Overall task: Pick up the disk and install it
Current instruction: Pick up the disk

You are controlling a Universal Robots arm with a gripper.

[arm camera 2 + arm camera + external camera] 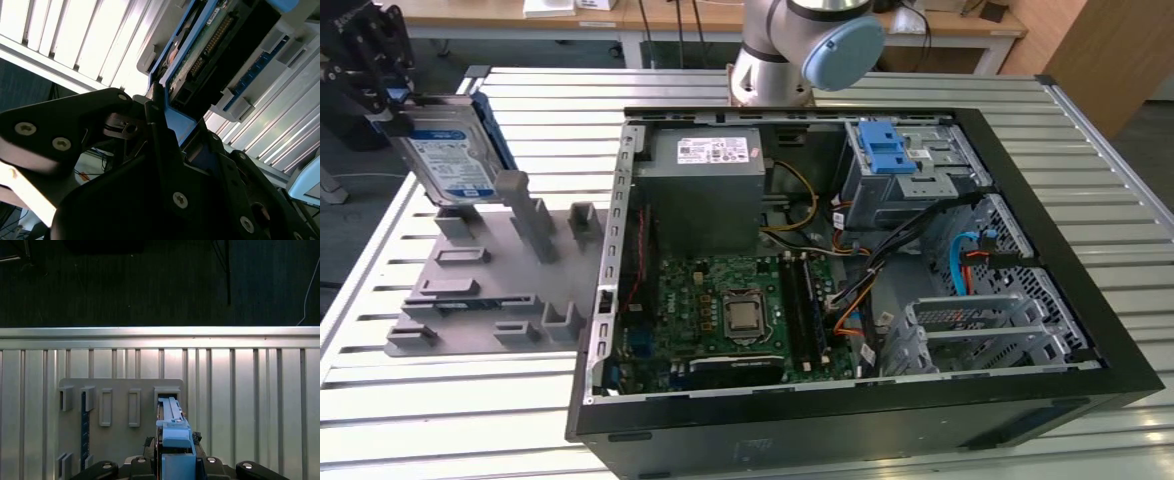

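The disk, a silver hard drive with a white-and-blue label and a blue frame, stands tilted at the exterior view's far left. Its lower end is at a slot of the grey holder plate. My gripper is shut on the disk's upper end. In the second wrist view the black fingers clamp the blue frame, with the disk and its connector pins beyond them. The first wrist view shows the disk edge-on above the holder plate, with the gripper below it.
An open computer case lies on the slatted metal table, to the exterior view's right of the holder. Inside are a silver drive cage with a blue latch, a grey power supply box and the motherboard. The arm's base stands behind the case.
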